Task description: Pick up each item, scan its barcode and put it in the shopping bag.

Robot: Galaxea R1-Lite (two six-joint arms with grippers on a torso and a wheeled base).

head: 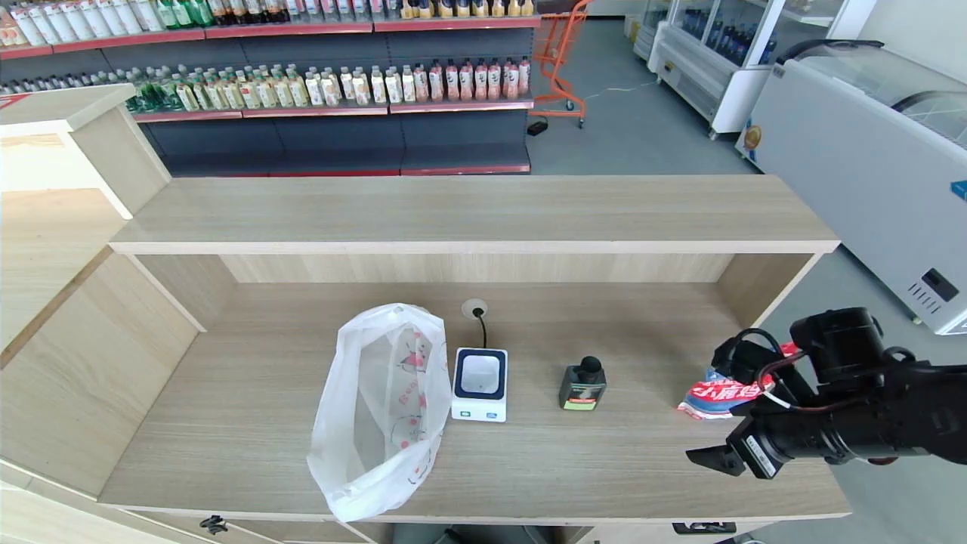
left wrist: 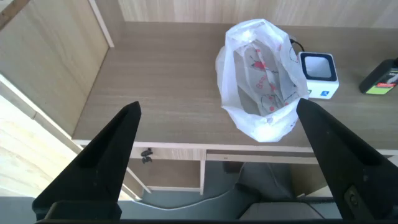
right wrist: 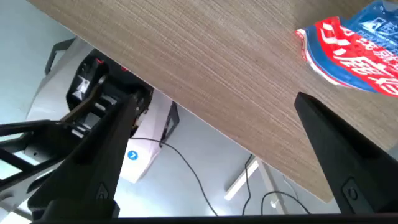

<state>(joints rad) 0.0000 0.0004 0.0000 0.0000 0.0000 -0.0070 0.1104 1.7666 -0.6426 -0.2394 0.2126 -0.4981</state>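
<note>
Right wrist view shows the right gripper (right wrist: 216, 102) with its two dark fingers spread wide and nothing between them, hanging over the near right edge of the wooden counter (right wrist: 205, 56). Just beyond it, toward the far side, a red and blue snack packet (right wrist: 354, 53) lies flat on the counter, untouched. From the head camera the right arm partly covers this packet. Left of it, well apart, a small dark bottle (head: 583, 385) with a black cap stands upright. Further left sits the white barcode scanner (head: 480, 384), its dark-framed window facing up, with a black cable (head: 481, 326) running from its far side to a round hole in the counter. Touching the scanner's left side is the white translucent shopping bag (head: 381, 408), mouth open toward the near edge, red print showing through the plastic. The left gripper (left wrist: 219, 107) is also fully spread and holds nothing, held back off the near edge of the counter, with the bag lying beyond it.
</note>
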